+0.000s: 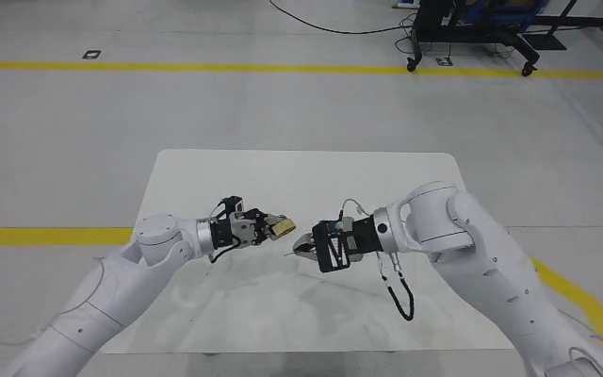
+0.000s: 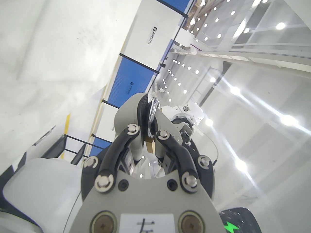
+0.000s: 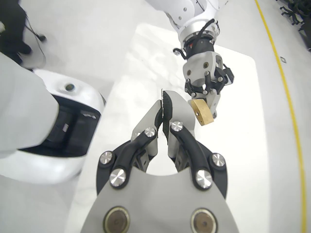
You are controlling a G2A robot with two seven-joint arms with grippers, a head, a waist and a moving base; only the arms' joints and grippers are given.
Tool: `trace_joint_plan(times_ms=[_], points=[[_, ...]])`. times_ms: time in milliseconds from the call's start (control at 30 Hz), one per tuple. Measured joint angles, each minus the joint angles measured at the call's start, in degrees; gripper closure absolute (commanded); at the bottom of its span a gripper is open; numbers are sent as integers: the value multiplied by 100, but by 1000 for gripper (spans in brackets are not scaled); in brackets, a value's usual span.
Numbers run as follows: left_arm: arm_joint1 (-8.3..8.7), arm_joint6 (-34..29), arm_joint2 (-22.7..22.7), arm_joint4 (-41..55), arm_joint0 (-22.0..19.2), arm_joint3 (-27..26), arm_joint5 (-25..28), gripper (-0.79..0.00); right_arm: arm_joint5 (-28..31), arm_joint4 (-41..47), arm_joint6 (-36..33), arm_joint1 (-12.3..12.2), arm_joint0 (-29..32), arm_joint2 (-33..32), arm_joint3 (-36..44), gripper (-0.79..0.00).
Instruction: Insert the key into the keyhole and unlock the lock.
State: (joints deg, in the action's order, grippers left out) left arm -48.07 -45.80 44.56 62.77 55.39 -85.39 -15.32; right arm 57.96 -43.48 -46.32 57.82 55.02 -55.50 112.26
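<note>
Left hand (image 1: 268, 227) is clamped on the brass lock (image 1: 281, 226), holding it in the air above the white tabletop (image 1: 188, 179), with a small dark spot, probably the keyhole (image 3: 198, 113), turned towards the other arm. Right hand (image 1: 303, 248), just beside it, pinches the key (image 3: 162, 94) between closed pads; the blade tip is near the lock but apart from it. Judged step: alignment ahead of insertion, key not yet in. The next move calls for squaring the blade to the keyhole, a straight push, then a twist.
</note>
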Motion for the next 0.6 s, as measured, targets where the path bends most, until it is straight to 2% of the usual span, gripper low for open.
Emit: trace_joint_plan(times_ms=[267,600], points=[[-196,-321,-182,-65,-212,284,-221,0,4,-1707,4,-187,-191,427,902,0],[-375,-508,-271,-142,-357,524,-550,0,-3,-2863,-1,-247,-525,970,1000,0]])
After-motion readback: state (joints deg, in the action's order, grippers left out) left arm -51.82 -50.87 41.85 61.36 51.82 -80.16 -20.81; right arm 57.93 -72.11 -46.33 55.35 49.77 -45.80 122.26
